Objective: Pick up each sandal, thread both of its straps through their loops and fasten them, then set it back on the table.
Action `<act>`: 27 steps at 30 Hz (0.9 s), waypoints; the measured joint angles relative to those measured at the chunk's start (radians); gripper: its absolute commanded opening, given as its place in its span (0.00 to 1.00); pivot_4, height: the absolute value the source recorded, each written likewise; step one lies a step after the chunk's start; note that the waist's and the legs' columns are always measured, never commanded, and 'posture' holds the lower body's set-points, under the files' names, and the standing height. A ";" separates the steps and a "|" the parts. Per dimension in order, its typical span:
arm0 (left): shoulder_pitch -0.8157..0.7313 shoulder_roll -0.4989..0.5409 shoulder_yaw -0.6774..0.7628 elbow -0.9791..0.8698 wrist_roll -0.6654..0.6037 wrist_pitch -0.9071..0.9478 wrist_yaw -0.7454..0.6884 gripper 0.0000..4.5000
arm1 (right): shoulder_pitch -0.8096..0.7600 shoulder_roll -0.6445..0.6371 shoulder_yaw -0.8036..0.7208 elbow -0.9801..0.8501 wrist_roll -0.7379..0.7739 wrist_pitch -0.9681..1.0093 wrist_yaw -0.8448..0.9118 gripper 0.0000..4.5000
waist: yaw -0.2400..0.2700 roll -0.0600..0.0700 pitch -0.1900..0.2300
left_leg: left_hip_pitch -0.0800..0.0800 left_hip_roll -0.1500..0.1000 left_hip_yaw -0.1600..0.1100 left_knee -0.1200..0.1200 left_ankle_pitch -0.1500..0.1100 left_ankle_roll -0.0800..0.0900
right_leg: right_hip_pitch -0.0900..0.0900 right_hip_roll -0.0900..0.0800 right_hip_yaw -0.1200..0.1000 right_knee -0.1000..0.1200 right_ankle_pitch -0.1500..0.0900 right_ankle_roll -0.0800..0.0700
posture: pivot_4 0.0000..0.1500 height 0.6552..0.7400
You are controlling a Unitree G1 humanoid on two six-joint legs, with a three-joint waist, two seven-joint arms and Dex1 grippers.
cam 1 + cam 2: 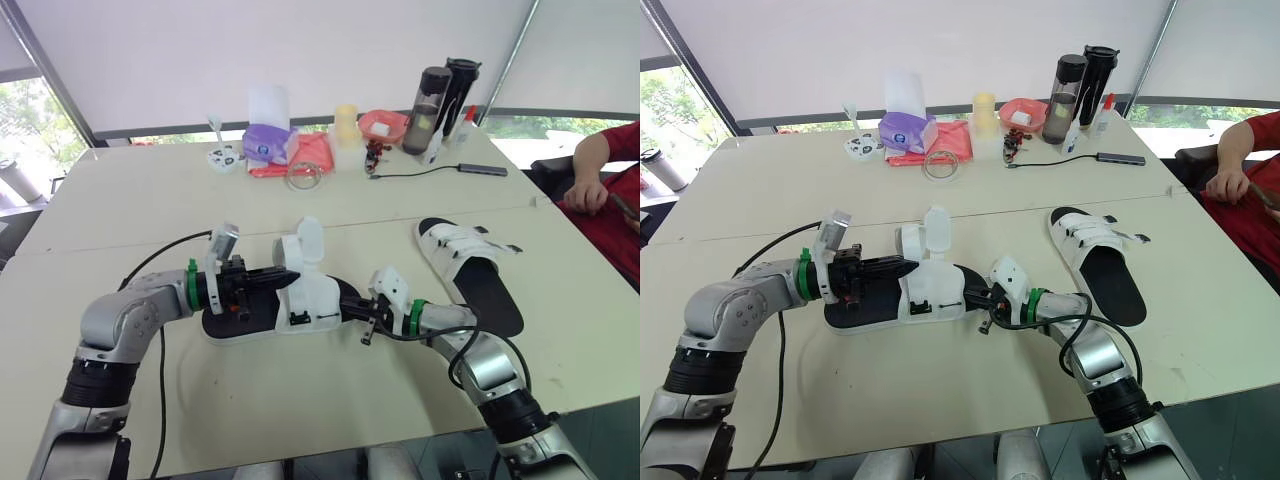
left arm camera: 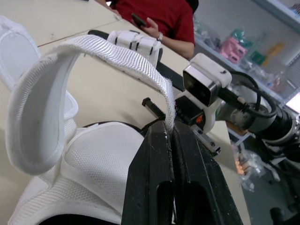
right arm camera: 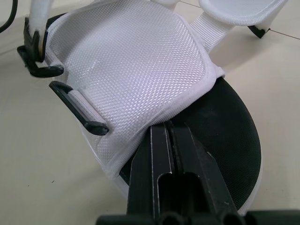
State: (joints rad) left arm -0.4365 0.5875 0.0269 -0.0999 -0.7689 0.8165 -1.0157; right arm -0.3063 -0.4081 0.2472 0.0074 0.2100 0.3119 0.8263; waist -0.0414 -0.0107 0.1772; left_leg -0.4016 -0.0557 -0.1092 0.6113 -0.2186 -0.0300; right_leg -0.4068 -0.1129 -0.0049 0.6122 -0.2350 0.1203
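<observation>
A pale desk (image 1: 150,200), two tops butted along a seam (image 1: 180,240), stands before a white blind (image 1: 300,50) with windows (image 1: 30,120) low behind it. Along its far edge sit a purple tissue box (image 1: 266,142), two dark bottles (image 1: 445,92), a pink bowl (image 1: 384,124) and a black cable (image 1: 430,170). The near sandal (image 1: 300,305) lies flat at the desk's middle. The left gripper (image 2: 169,129) is pinched tight on its raised white strap (image 2: 93,51), and the right gripper (image 3: 165,129) is closed on the rim of the mesh upper beside two black loops (image 3: 77,110). The far sandal (image 1: 470,270) rests well apart, toward the robot's right. A person in red (image 1: 610,190) is cut off at the edge. Much of the near sandal's sole hides beneath its upper.
</observation>
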 measured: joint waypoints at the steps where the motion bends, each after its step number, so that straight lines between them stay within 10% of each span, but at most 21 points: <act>1: 0.001 0.000 -0.002 0.000 0.004 -0.003 -0.004 0.01 | 0.000 0.000 0.000 0.000 0.000 0.000 0.000 0.00 | 0.000 0.000 0.000 | 0.000 0.000 0.000 0.000 0.000 0.000 | 0.000 0.000 0.000 0.000 0.000 0.000 | 1.00 1.00; 27: 0.027 0.020 -0.040 -0.029 0.086 -0.078 -0.080 0.01 | 0.003 0.008 0.000 0.000 0.000 0.000 -0.006 0.00 | -0.003 0.000 0.000 | 0.000 0.000 0.000 0.000 0.000 -0.001 | 0.000 0.000 0.000 0.000 0.000 0.000 | 1.00 1.00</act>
State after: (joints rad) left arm -0.4099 0.6074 -0.0129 -0.1294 -0.6833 0.7382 -1.0956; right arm -0.3031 -0.3996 0.2475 0.0074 0.2100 0.3118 0.8202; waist -0.0443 -0.0107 0.1771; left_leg -0.4013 -0.0552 -0.1094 0.6108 -0.2191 -0.0308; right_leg -0.4070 -0.1129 -0.0048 0.6122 -0.2352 0.1204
